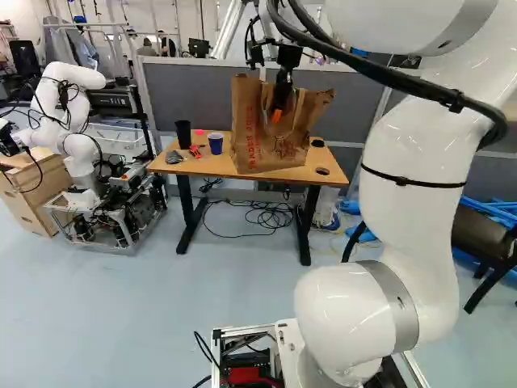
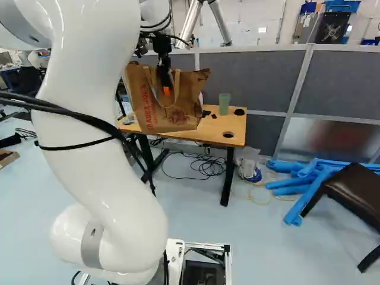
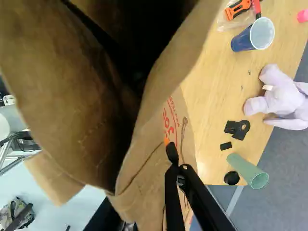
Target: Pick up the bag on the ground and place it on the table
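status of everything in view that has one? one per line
Paper bag: upright, mouth open, at the tabletop; bottom contact unclear
Gripper: pointing down at the bag's handles
Blue cup: upright
Black cup: upright
Green cup: upright
Table: standing, other items on it
Floor cables: loosely coiled
Blue tubes: heaped on the floor
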`<state>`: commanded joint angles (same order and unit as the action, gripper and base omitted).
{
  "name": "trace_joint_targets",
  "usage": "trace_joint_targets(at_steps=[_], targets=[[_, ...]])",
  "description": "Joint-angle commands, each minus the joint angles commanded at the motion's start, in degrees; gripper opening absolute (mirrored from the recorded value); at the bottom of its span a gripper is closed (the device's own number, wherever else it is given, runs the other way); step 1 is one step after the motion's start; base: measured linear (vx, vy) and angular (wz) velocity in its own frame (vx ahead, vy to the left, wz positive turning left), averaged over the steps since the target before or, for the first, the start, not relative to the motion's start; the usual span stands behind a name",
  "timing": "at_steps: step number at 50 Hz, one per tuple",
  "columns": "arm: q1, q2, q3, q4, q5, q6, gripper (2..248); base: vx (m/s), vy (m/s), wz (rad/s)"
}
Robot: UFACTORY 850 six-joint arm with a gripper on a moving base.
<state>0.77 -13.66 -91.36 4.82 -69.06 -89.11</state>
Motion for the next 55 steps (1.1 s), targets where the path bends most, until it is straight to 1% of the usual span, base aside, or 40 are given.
trace_joint_targets(at_steps=[20, 55], targets=[[0.0, 0.0, 0.0, 0.0, 0.0, 0.0, 18, 0.010, 0.000, -0.001], [0.0, 0.0, 0.0, 0.0, 0.0, 0.0, 18, 0.096, 0.002, -0.006]])
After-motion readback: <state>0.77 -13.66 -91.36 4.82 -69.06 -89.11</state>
